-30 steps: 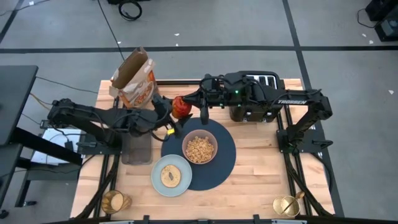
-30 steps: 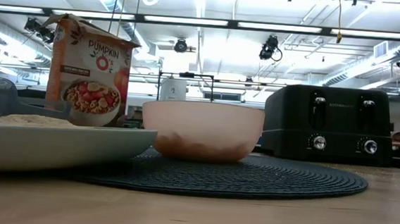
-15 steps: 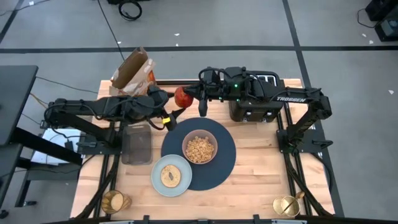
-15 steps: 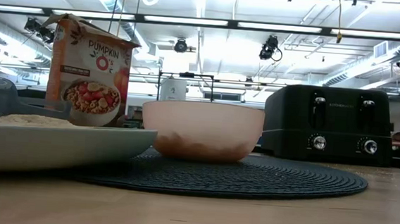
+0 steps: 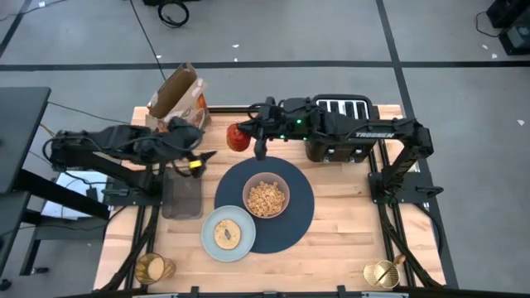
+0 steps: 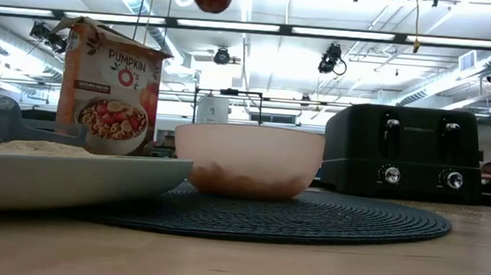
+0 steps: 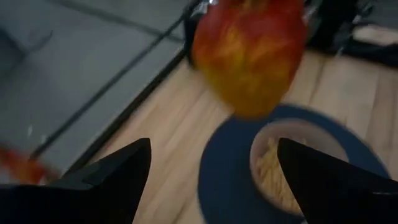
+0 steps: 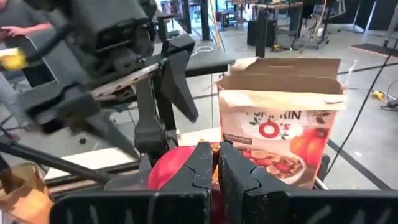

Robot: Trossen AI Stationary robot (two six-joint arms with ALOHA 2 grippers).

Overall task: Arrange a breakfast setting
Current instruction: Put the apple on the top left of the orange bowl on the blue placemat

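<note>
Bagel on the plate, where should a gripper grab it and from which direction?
Across its outer edge, from straight above: the bagel lies flat on the pale blue-grey plate. The open left gripper is free; the right gripper holds the red apple.

The red apple [image 5: 238, 137] hangs in the air, pinched by the right gripper [image 5: 248, 136], beyond the far edge of the round navy placemat [image 5: 296, 218]. On the mat sits the pink bowl [image 5: 266, 198] of cereal; overlapping its near-left rim, a pale blue-grey plate [image 5: 209, 243] carries a bagel [image 5: 228, 234]. An amber glass cup [image 5: 152, 268] and a gold spoon [image 5: 383, 272] lie at the near corners.
</note>
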